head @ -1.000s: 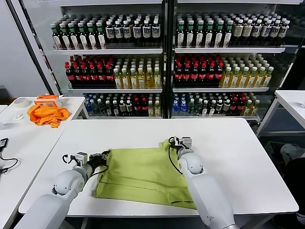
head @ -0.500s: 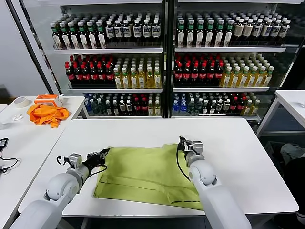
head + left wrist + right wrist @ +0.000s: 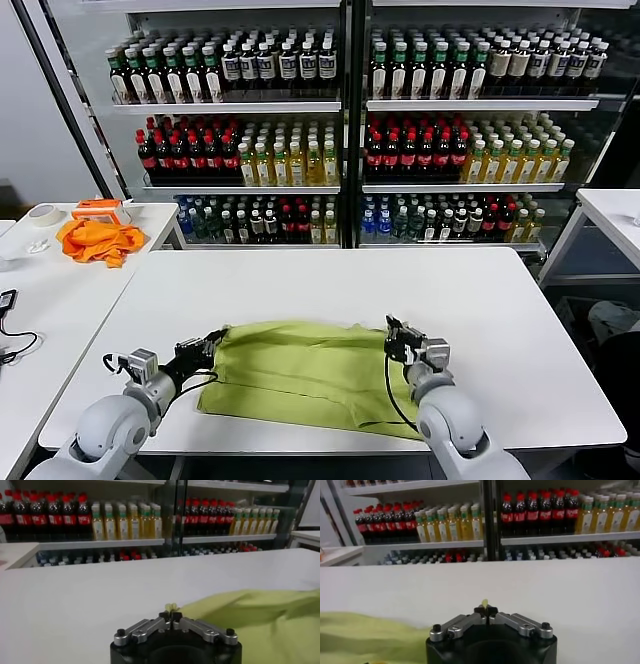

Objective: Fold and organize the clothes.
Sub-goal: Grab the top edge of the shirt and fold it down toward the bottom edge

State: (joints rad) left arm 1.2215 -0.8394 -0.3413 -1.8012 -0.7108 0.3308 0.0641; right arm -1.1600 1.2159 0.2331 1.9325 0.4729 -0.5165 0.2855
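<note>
Both grippers pinch the lime-green T-shirt [image 3: 300, 375] by its far corners: the left gripper [image 3: 208, 347] holds the left corner with its fingers pressed together on a small tuft of cloth, and the right gripper [image 3: 393, 338] does the same at the right corner. Lying on the near half of the white table [image 3: 330, 280], the shirt is a wrinkled, roughly rectangular plain green sheet, its far edge lifted between the two grippers and a fold line running across its near part.
</note>
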